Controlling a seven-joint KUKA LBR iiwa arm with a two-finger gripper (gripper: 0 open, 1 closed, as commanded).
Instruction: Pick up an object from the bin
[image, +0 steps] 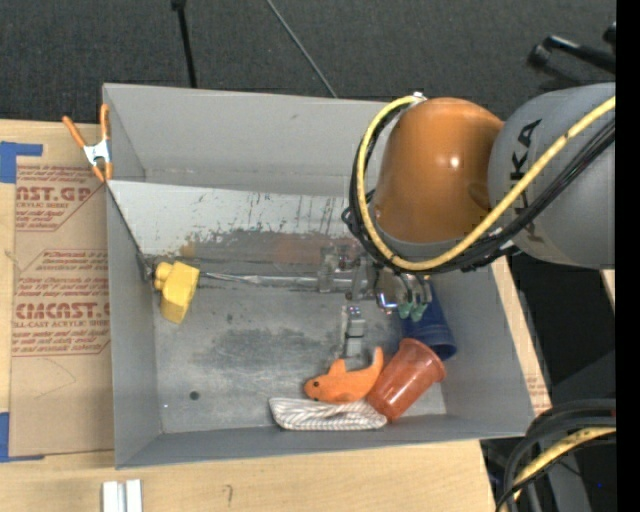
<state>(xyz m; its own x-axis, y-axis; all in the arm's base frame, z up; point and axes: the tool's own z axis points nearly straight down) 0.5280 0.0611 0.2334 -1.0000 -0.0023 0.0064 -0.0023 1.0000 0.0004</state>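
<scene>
The claw (353, 335), spread or pressed together one cannot tell, hangs just above the orange fish-shaped toy (343, 384) by the bin's (200, 130) near wall, where the touching red cup (407, 378) and white cloth (325, 414) could foul a grasp.

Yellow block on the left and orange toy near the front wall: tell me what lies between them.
Nothing: the camera view shows bare bin floor from the yellow block to the orange toy.
</scene>
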